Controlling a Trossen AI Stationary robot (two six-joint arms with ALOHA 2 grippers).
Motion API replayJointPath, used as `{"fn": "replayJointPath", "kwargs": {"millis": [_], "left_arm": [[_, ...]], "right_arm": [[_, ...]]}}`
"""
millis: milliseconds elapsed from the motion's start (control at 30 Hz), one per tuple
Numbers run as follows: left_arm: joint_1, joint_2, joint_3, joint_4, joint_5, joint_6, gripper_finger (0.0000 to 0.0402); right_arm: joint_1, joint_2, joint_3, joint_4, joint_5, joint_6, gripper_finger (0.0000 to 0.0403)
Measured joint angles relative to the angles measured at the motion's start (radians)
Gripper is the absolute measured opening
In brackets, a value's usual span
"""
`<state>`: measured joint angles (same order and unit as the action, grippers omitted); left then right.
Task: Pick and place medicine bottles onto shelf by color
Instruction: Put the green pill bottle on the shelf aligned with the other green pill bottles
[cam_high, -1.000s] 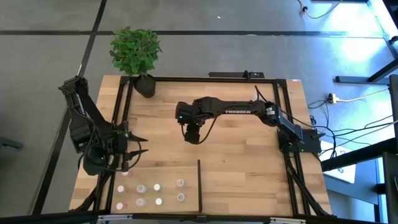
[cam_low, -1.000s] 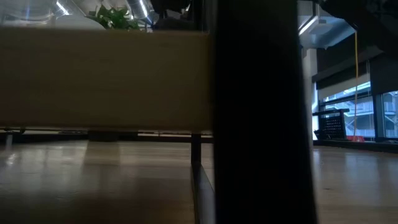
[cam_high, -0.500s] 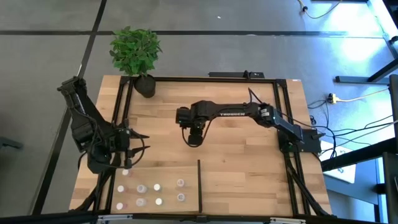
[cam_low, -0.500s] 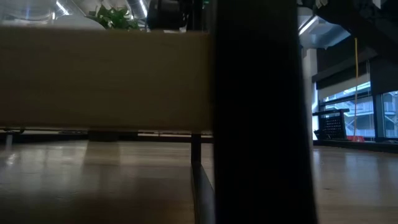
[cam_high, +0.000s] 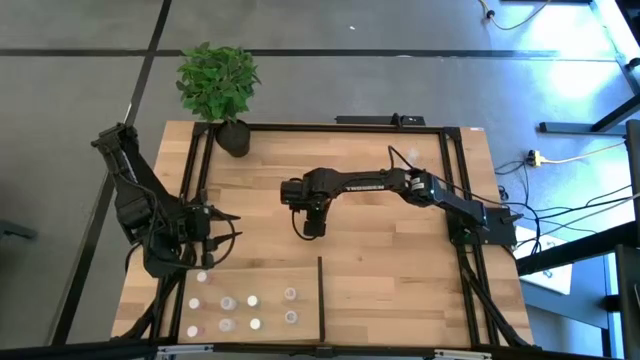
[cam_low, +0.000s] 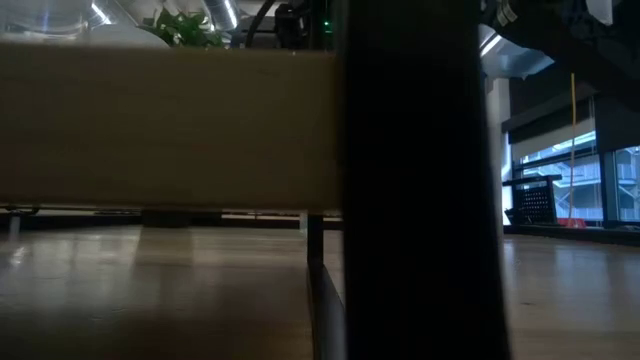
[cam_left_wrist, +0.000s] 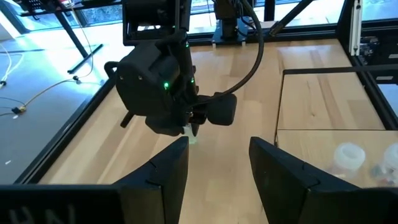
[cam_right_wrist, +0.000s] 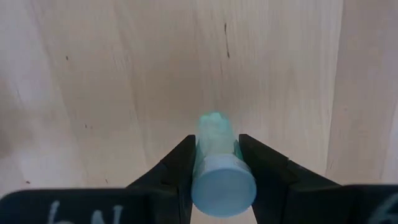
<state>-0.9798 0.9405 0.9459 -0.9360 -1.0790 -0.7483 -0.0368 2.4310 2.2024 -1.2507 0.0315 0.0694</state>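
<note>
Shifted since the earlier frame: right gripper (cam_high: 312, 226), now lower in the picture's middle, nearer the shelf (cam_high: 270, 275) at lower left, pointing down, jaws clamped on a pale medicine bottle (cam_right_wrist: 217, 163) lying between them, presumably bound for the other bottles (cam_high: 254, 299) there. Left gripper (cam_high: 218, 231) hovers beside the shelf's upper-left corner, jaws parted, empty.

High view: straight down, far up, whole table (cam_high: 380, 240) in sight. Low view: at table height, very near tall dark post (cam_low: 415, 180), facing room. Left wrist view: looks across table at right arm (cam_left_wrist: 165, 81). Right wrist view: close, facing down at boards.
</note>
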Motion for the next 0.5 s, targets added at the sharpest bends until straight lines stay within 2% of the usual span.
{"fn": "replayJointPath", "kwargs": {"millis": [500], "left_arm": [[0.000,0.000,0.000,0.002,0.000,-0.001,0.0163]], "right_arm": [[-0.003,0.010,0.000,0.031,-0.005,-0.001,0.0117]]}}
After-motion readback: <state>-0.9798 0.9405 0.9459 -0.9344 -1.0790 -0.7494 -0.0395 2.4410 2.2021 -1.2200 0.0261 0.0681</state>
